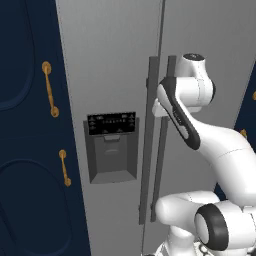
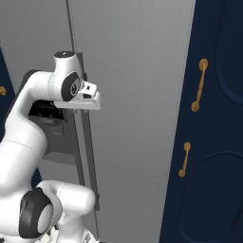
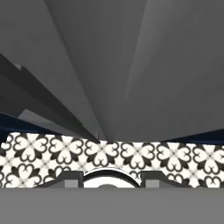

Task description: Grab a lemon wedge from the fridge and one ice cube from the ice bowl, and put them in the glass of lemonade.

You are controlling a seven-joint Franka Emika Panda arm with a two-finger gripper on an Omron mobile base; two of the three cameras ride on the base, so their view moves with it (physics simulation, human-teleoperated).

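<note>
The fridge fills the middle with both grey doors closed, and it stands the same way from the other side. Two dark bar handles run down beside the centre seam. My white hand hovers right at those handles, at about the height of the dispenser's top. Seen from the right, the hand sits just in front of the handle. The gripper points down along the door face; its fingertips stand apart with nothing between them. The lemon wedge, ice cube, ice bowl and glass of lemonade are out of view.
A black dispenser panel is set in the left door. Navy cabinets with gold handles flank the fridge on the left and the right. Patterned black-and-white floor tiles lie below the doors.
</note>
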